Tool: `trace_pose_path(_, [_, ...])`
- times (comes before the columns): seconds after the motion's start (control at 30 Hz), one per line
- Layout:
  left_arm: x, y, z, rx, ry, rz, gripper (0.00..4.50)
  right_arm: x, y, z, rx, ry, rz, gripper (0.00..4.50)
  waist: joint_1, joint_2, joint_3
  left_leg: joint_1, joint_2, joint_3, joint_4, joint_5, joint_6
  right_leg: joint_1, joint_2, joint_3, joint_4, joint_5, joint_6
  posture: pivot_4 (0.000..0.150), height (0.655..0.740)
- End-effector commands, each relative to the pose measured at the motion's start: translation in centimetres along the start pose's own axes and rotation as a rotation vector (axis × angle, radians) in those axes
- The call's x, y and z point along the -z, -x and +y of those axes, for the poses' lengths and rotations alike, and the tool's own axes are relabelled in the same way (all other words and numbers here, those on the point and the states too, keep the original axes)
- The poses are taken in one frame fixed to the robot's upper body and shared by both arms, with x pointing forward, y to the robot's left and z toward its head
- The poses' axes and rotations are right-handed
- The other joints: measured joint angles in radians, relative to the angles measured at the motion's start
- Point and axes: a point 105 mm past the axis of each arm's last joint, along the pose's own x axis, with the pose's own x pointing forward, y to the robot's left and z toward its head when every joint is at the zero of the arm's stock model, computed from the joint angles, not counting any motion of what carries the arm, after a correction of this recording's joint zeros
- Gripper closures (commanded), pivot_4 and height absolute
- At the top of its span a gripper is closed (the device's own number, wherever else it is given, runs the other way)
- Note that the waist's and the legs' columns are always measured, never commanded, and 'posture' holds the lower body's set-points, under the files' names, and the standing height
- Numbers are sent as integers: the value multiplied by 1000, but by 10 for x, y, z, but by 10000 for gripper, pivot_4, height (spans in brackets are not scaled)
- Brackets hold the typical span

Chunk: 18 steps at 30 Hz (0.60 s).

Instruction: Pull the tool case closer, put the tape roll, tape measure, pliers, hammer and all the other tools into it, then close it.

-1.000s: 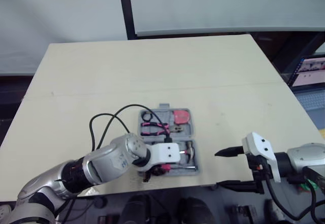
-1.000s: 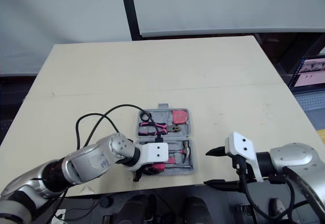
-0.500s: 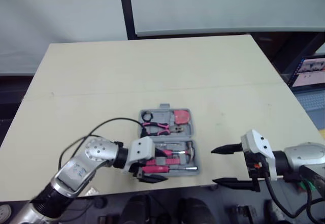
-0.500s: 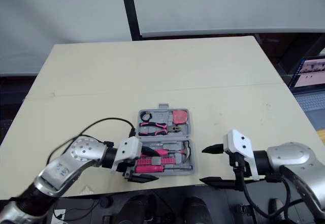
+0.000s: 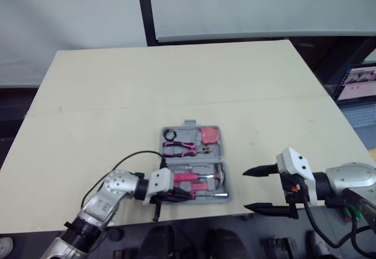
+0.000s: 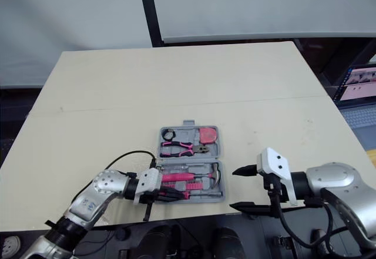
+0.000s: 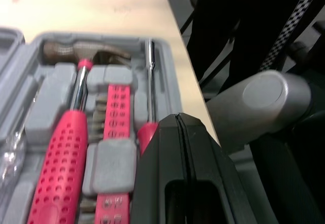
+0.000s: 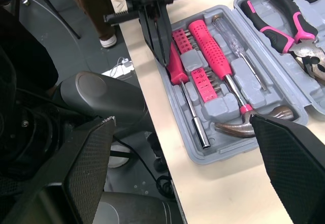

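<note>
Pale tabletop, with the tool case (image 5: 223, 159) lying open near its front edge. Over the last second our left gripper (image 5: 175, 194) has drawn back from above the hammer (image 8: 254, 126) to the case's near-left end. Its fingers are clenched on nothing, tip by a pink screwdriver handle (image 8: 176, 70); we cannot tell whether it touches. Our right gripper (image 5: 257, 188) hangs released, just right of the case. Pliers (image 5: 182, 148), tape measure (image 5: 210, 134) and tape roll (image 5: 170, 134) sit in the far half, so we judge only closing remains.

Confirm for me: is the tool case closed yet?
No, the tool case lies spread open, with the hammer and pliers showing in its trays.
</note>
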Motion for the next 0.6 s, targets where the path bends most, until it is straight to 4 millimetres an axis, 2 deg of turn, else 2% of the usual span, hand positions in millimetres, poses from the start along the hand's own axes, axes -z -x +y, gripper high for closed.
trace_pose_path(0.03, [4, -4, 0, 7, -30, 28, 44745, -4, -1, 3, -6, 23, -13, 0, 1, 0, 0, 0, 0, 0, 0, 0, 0, 0, 0, 0, 0, 0, 0, 1500, 7278])
trace_pose_path(0.27, [20, -10, 2, -11, 19, 85, 44745, -4, -1, 5, -4, 15, -17, 0, 1, 1, 0, 1, 0, -1, 0, 0, 0, 2, 0, -1, -1, 0, 0, 1500, 7278])
trace_pose_path(0.47, [34, -12, -7, 32, 2, 175, 44745, -2, -1, 6, -2, 12, -8, 0, 1, 3, -2, 3, 0, -3, 0, 0, 0, 5, 0, -3, -2, 0, 0, 1500, 7278])
trace_pose_path(0.6, [35, -12, -7, 42, -17, 191, 44745, 0, -1, 4, 5, 13, -3, 0, 1, 5, -4, 4, 0, -3, 0, -1, 1, 6, 0, -3, -2, 0, 0, 1500, 7278])
